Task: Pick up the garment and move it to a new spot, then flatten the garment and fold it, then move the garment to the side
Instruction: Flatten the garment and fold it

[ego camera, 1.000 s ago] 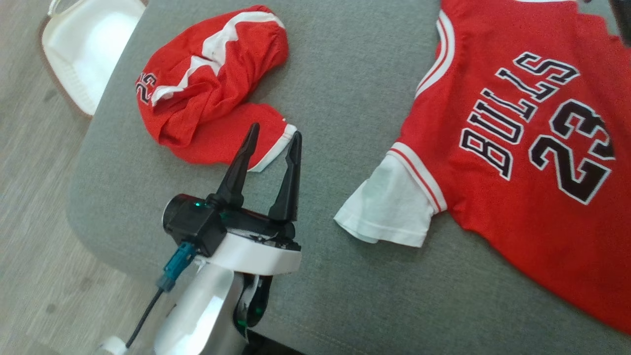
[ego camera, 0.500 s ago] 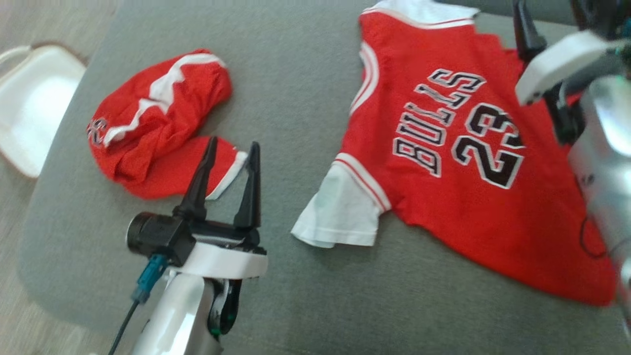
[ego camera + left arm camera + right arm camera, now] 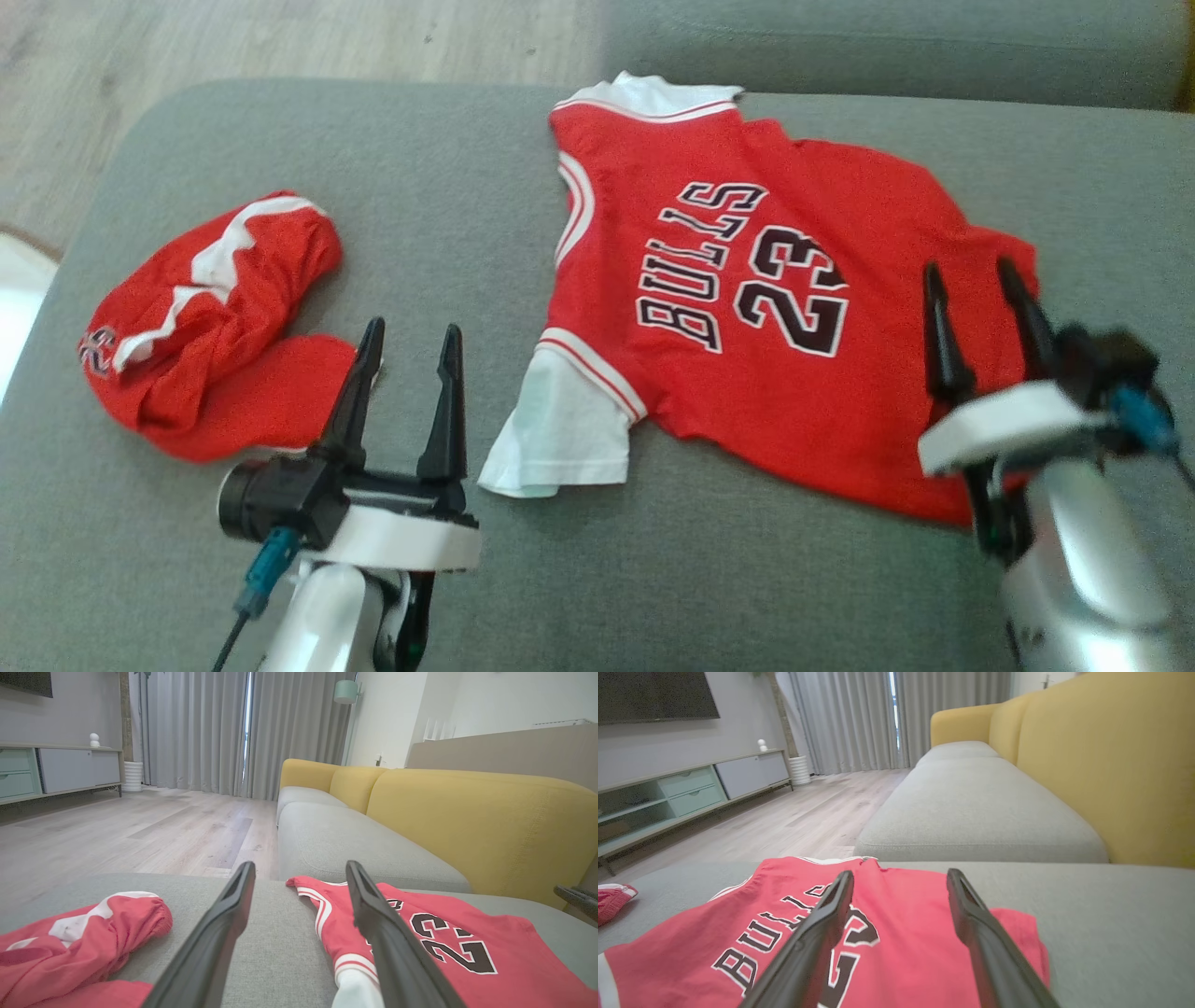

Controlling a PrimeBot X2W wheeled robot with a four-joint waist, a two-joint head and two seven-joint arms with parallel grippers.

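Note:
A red jersey (image 3: 747, 308) with white sleeves and black "BULLS 23" lettering lies spread on the grey cushion (image 3: 448, 168); it also appears in the left wrist view (image 3: 439, 947) and the right wrist view (image 3: 887, 938). My left gripper (image 3: 413, 331) is open above bare cushion, left of the jersey's near white sleeve (image 3: 560, 434). My right gripper (image 3: 971, 266) is open over the jersey's right hem. Neither holds anything.
A crumpled pair of red shorts (image 3: 210, 322) with white stripes lies left of my left gripper. Wooden floor (image 3: 280, 37) runs past the cushion's far left edge. A grey and yellow sofa (image 3: 1064, 779) stands beyond the cushion.
The head camera has swung right and up, shifting the whole scene left. My right gripper has come fully into view over the jersey's hem. The left gripper stays open.

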